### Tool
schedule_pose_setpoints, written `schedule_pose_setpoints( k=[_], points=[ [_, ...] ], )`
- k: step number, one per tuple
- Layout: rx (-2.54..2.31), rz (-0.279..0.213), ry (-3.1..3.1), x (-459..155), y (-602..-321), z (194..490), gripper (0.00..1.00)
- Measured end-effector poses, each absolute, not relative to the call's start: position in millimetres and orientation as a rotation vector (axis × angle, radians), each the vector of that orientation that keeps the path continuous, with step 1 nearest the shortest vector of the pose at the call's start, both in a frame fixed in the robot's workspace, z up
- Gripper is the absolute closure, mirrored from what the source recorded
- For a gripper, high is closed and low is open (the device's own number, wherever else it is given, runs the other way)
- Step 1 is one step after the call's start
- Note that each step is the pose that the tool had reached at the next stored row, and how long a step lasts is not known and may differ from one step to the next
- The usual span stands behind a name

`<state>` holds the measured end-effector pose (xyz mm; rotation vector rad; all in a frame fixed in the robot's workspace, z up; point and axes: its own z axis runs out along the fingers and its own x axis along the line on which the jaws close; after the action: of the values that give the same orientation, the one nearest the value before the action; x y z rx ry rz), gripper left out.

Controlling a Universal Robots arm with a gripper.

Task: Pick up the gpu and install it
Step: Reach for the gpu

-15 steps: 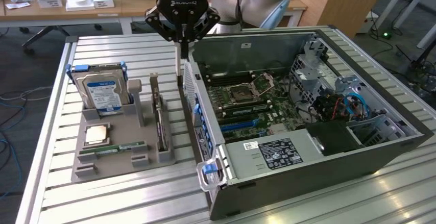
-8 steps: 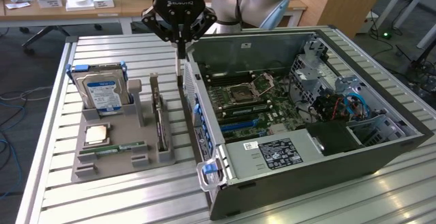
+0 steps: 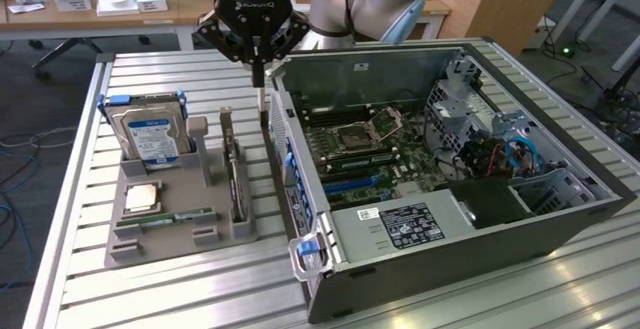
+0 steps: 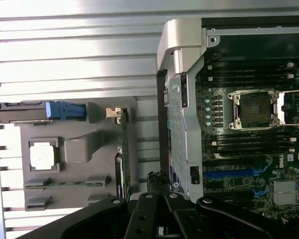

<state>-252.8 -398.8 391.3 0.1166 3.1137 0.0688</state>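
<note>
The gpu (image 3: 236, 173) stands on its long edge in a slot of the grey holder tray (image 3: 170, 248), on the exterior view's left of the open computer case (image 3: 440, 224). In the wrist view the gpu (image 4: 123, 149) is a thin brownish-green edge with a silver bracket at one end. My gripper (image 3: 258, 79) hangs shut above the gap between the tray and the case wall, a little behind the card's far end and clear of it. Nothing sits between its fingers. The gripper (image 4: 157, 188) points down beside the case's rear edge.
The tray also holds a hard drive (image 3: 150, 136) with blue rails, a CPU (image 3: 143, 196) and a green RAM stick (image 3: 166, 217). Inside the case lies the motherboard with a blue card slot (image 3: 350, 184) and an open CPU socket (image 3: 366, 130). All of it rests on a slatted metal table (image 3: 150, 299).
</note>
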Motion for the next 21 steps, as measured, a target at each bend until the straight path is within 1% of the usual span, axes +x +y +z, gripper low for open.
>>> schedule_pose_setpoints(
  k=[21],
  points=[
    [0.117, 0.069, 3.114, -279, -399, 390, 0.89]
  ],
)
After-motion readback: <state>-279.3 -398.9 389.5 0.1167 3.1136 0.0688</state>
